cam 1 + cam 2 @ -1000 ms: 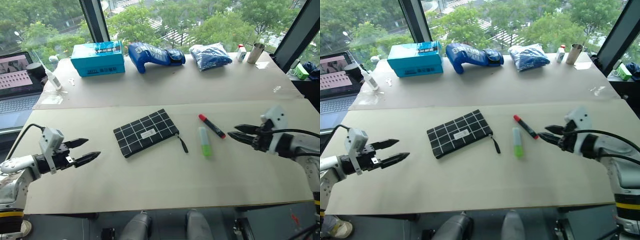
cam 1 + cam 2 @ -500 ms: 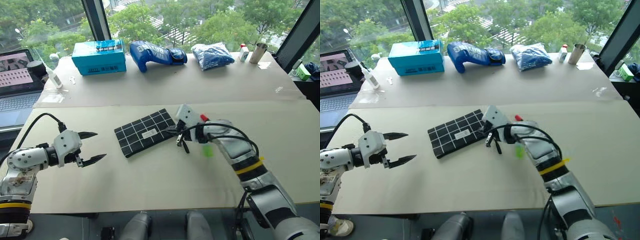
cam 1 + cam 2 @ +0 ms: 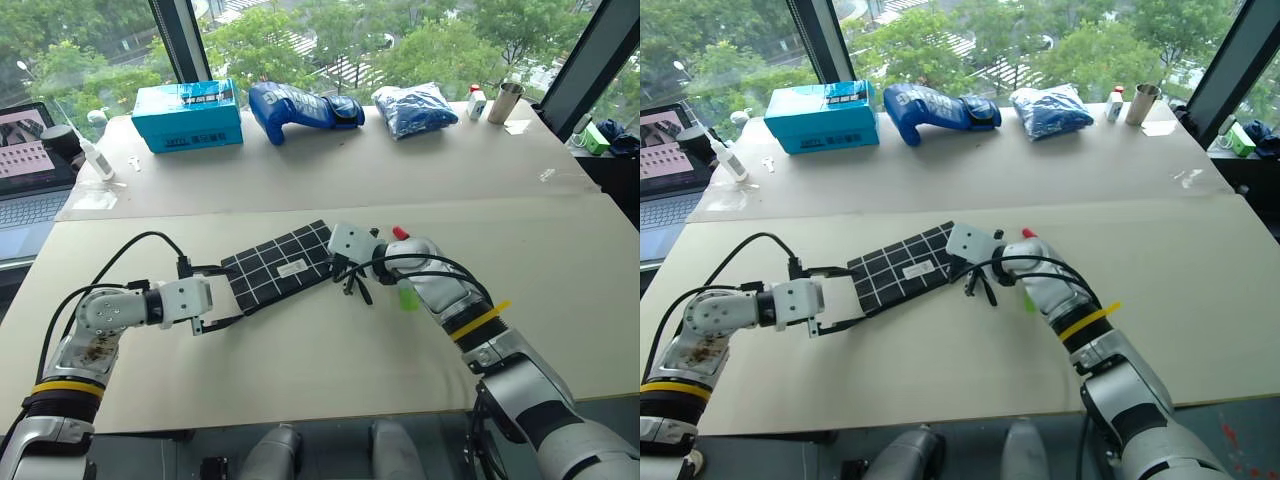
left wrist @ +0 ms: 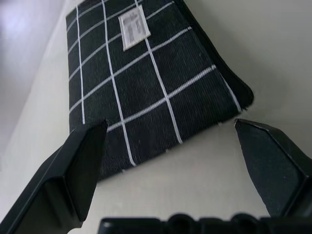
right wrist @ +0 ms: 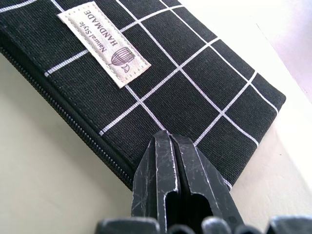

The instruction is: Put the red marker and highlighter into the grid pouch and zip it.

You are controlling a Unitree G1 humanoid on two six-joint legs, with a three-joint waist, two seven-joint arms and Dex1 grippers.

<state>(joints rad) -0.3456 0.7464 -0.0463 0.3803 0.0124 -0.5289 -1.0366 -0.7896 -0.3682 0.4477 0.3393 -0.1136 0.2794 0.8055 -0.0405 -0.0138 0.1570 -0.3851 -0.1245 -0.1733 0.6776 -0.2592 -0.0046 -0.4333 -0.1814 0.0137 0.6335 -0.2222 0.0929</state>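
The grid pouch [image 3: 283, 268] lies flat at mid table, black with white lines and a white label [image 5: 104, 44]. My left gripper [image 3: 235, 294] is open, its fingers [image 4: 78, 165] standing either side of the pouch's left end. My right gripper [image 3: 347, 265] is shut, its tips [image 5: 165, 139] resting on the fabric at the right end beside the zipper; nothing shows between them. The black pull strap [image 3: 356, 291] hangs just below it. The red marker's red cap [image 3: 399, 233] peeks out behind my right forearm. A part of the green highlighter [image 3: 408, 298] shows under that arm.
Along the far edge stand a teal box [image 3: 188, 113], a blue glove-shaped bag [image 3: 300, 105], a blue plastic bag [image 3: 418, 108], a small bottle [image 3: 476, 103] and a metal cup [image 3: 507, 102]. A laptop [image 3: 30, 165] and a white bottle [image 3: 90, 155] sit at far left.
My right arm swung left from the table's right side to the pouch's right end and shut. My left gripper rolled and moved right up to the pouch's left end, still open.
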